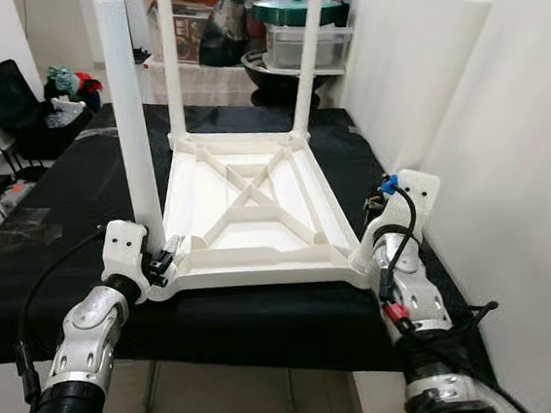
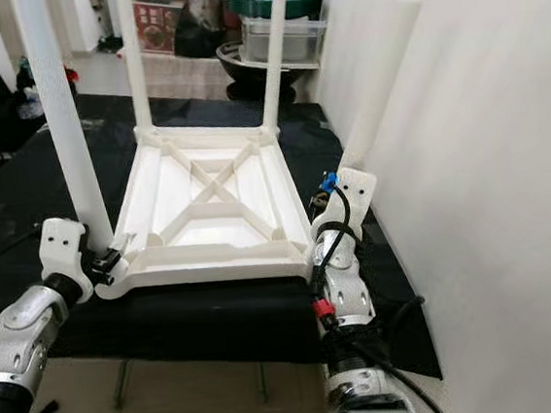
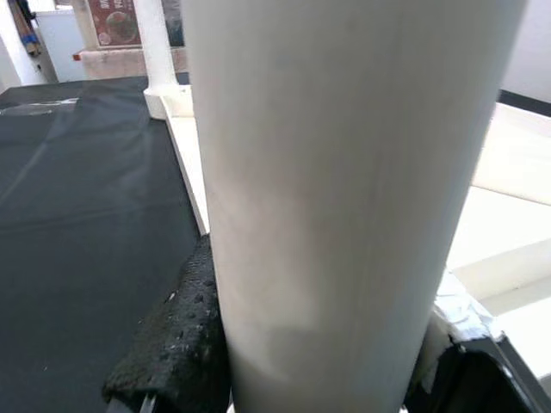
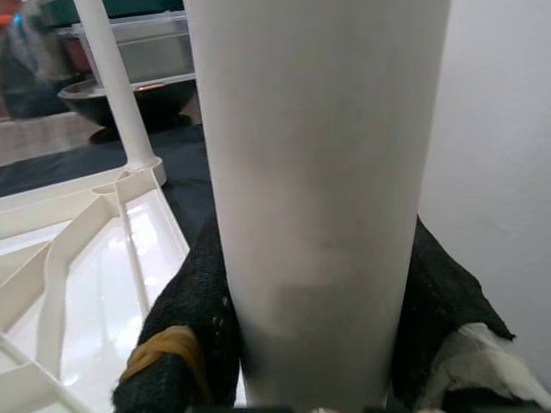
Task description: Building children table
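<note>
The white children's table [image 1: 247, 219] lies upside down on the black-covered worktop [image 1: 56, 257], underside ribs showing; two far legs [image 1: 306, 62] stand upright in their corner sockets; near-left leg [image 1: 131, 123] rises from the near-left corner; near-right leg [image 2: 381, 84] leans out twd the white wall [image 1: 528, 192], not upright.

Risks, as I judge them: the near-right leg is tilted, so pushing it down at that angle could jam or miss the socket, or scrape the wall; whether its foot is in the socket at all can't be told, the gripper hides it. The table's near edge sits close to the worktop's front edge; a hard downward or outward push from either arm could slide or tip the whole thing off. If the left side lets go before the near-left leg is fully seated, that leg may topple; how deep it sits isn't visible.

Pose: left gripper [image 1: 159, 262] is low at the near-left corner, forearm reaching up and fwd from below the worktop edge, closed round the base of the near-left leg; left wrist view has black padded fingers [image 3: 176, 335] pressed to either side of the white tube. Right gripper [image 2: 333, 216] is at the near-right corner, forearm reaching fwd near level, close beside the wall, clamped on the near-right leg low down; right wrist view shows pads [image 4: 194, 310] hugging both sides of the tube.
</note>
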You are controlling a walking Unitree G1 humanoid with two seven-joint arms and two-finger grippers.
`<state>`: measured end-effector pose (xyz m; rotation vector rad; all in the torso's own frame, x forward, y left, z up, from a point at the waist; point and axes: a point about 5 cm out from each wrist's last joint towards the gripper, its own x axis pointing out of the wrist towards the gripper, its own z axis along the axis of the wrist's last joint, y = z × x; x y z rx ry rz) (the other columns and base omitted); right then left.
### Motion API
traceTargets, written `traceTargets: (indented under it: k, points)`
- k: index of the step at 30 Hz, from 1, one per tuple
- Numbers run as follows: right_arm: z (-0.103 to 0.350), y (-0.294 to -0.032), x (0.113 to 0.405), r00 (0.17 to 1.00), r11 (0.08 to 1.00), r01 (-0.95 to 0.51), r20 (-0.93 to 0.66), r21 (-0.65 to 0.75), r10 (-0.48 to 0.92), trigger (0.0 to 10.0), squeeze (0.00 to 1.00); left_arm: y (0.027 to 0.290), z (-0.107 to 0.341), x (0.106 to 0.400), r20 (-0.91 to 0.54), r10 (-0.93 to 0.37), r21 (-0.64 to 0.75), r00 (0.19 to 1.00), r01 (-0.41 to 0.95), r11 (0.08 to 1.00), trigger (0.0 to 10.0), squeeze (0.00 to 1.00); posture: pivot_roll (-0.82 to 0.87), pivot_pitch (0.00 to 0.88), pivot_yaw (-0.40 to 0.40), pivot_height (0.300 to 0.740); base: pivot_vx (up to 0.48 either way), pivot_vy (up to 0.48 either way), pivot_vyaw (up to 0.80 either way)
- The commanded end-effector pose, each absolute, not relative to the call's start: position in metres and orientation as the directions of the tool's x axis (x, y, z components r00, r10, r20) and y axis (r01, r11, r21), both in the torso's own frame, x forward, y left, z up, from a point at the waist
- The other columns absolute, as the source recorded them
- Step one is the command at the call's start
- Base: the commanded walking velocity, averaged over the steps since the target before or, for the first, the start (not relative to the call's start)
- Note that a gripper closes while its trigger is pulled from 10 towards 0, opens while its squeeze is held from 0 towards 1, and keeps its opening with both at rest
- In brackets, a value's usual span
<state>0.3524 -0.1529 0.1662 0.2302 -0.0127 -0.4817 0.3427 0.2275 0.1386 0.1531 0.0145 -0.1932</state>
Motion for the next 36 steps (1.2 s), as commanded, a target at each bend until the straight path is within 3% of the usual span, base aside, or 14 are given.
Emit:
traceTargets:
  k: [1,3,4,5,8,9,21,22,23,24,30,32,33,36]
  points:
    - [0.13,-0.163,0.342,0.847,0.813,0.528,-0.228,0.247,-0.48,0.0,0.0,0.256,0.141,0.339,-0.032,-0.07,0.165,0.997,0.075,0.983,10.0,0.0,0.11,0.0,-0.115,0.74,0.0,0.0,0.0]
    - [0.13,-0.163,0.342,0.847,0.813,0.528,-0.228,0.247,-0.48,0.0,0.0,0.256,0.141,0.339,-0.032,-0.07,0.165,0.997,0.075,0.983,10.0,0.0,0.11,0.0,-0.115,0.74,0.0,0.0,0.0]
    - [0.15,-0.15,0.35,0.949,0.901,0.316,-0.094,0.297,-0.302,10.0,0.0,0.258,0.14,0.338,-0.032,-0.06,0.162,0.998,0.065,0.985,10.0,0.0,0.11,0.0,-0.121,0.74,0.0,0.0,0.0]
    - [0.164,-0.153,0.354,0.982,0.945,0.176,0.014,0.277,-0.187,10.0,1.0,0.259,0.138,0.336,-0.032,-0.055,0.16,0.998,0.059,0.985,10.0,0.0,0.11,0.0,-0.124,0.74,0.0,0.0,0.0]
    - [0.172,-0.161,0.358,0.993,0.964,0.08,0.062,0.254,-0.099,10.0,1.0,0.26,0.137,0.334,-0.034,-0.052,0.16,0.998,0.056,0.985,10.0,0.0,0.11,0.0,-0.126,0.74,0.0,0.0,0.0]
    - [0.181,-0.173,0.361,0.994,0.977,-0.018,0.107,0.214,-0.005,10.0,0.0,0.261,0.137,0.334,-0.034,-0.047,0.16,0.998,0.052,0.986,10.0,0.0,0.11,0.0,-0.127,0.74,0.0,0.0,0.0]
    - [0.188,-0.19,0.357,0.896,0.902,-0.431,0.1,-0.037,0.432,10.0,0.0,0.263,0.14,0.336,-0.03,-0.047,0.168,0.998,0.051,0.985,10.0,0.0,0.11,0.0,-0.127,0.74,0.0,0.0,0.0]
    - [0.183,-0.192,0.357,0.891,0.894,-0.445,0.074,-0.053,0.448,2.6,0.0,0.262,0.141,0.337,-0.027,-0.047,0.167,0.999,0.051,0.985,10.0,0.0,0.11,0.0,-0.13,0.74,0.0,0.0,0.0]
    - [0.183,-0.192,0.357,0.891,0.894,-0.445,0.074,-0.053,0.448,2.6,0.0,0.262,0.141,0.337,-0.027,-0.047,0.167,0.999,0.051,0.985,10.0,0.0,0.11,0.0,-0.13,0.74,0.0,0.0,0.0]
    - [0.18,-0.193,0.359,0.901,0.904,-0.424,0.071,-0.058,0.428,0.0,0.0,0.262,0.141,0.336,-0.026,-0.048,0.168,0.999,0.051,0.985,10.0,0.0,0.12,0.0,-0.129,0.74,0.0,0.0,0.0]
    - [0.174,-0.198,0.366,0.968,0.969,-0.243,0.055,-0.05,0.246,0.0,0.0,0.263,0.141,0.335,-0.027,-0.048,0.17,0.999,0.051,0.984,10.0,0.0,0.12,0.0,-0.124,0.74,0.0,0.0,0.0]
    - [0.166,-0.221,0.368,0.996,0.996,0.088,0.024,-0.023,-0.088,0.0,0.0,0.263,0.141,0.336,-0.027,-0.049,0.173,0.998,0.053,0.983,10.0,0.0,0.12,0.0,-0.121,0.74,0.0,0.0,0.0]
    - [0.154,-0.244,0.361,0.901,0.899,0.433,-0.059,0.062,-0.43,0.0,0.0,0.263,0.142,0.337,-0.026,-0.049,0.173,0.998,0.052,0.984,10.0,0.0,0.12,0.0,-0.117,0.74,0.0,0.0,0.0]
    - [0.142,-0.252,0.35,0.757,0.75,0.652,-0.156,0.117,-0.634,0.0,0.0,0.262,0.143,0.338,-0.025,-0.053,0.175,0.998,0.056,0.983,10.0,0.0,0.11,0.0,-0.115,0.74,0.0,0.0,0.0]
